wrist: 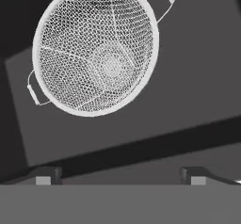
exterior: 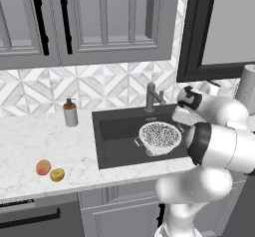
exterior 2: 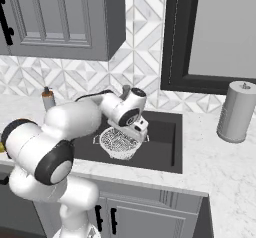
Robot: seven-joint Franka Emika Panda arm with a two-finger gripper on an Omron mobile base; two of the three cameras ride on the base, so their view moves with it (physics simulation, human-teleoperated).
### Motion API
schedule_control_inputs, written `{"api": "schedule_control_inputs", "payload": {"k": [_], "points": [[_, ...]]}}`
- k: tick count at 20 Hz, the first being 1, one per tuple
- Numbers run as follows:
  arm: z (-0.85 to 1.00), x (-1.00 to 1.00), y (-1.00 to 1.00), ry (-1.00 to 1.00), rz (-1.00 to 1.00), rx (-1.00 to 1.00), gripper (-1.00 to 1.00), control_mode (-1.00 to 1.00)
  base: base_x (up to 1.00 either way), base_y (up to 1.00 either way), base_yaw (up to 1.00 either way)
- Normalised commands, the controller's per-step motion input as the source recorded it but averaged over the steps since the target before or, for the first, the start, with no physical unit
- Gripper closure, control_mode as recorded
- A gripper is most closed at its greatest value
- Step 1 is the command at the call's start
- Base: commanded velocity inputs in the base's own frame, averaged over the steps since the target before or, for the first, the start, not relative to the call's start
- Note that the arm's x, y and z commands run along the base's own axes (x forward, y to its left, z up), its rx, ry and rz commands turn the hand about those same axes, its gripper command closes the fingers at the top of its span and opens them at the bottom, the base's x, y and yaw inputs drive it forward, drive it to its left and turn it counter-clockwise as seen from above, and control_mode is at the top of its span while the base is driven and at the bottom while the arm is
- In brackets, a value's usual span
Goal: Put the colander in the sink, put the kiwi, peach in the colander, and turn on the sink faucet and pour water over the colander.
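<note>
Colander (exterior: 159, 137), white mesh with two small side handles: sits upright and empty inside the dark sink (exterior: 117, 141), near the basin's middle, with the faucet (exterior: 152, 97) on the rim at its 12 o'clock. Gripper (wrist: 120, 177): released, jaws spread wide with nothing between them, hanging above the basin apart from the colander. Peach (exterior: 43, 167) and kiwi (exterior: 57, 175): side by side on the marble counter (exterior: 45, 136), at the sink's 8 o'clock, kiwi just at the peach's 4 o'clock; soap bottle (exterior: 70, 113) at the sink's 10 o'clock.
</note>
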Motion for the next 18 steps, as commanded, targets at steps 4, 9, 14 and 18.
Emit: {"api": "schedule_control_inputs", "payload": {"k": [4,9,14,18], "points": [[0.60,-0.37,0.92,-0.03,-0.01,0.00,-1.00,-1.00,0.00,0.00,0.00],[0.56,-0.40,0.87,-0.03,0.00,0.00,-1.00,-1.00,0.00,0.00,0.00],[0.47,-0.29,0.89,-0.01,0.00,0.00,-1.00,-1.00,0.00,0.00,0.00],[0.25,-0.26,0.98,0.00,0.00,-0.01,-1.00,-1.00,0.00,0.00,0.00]]}}
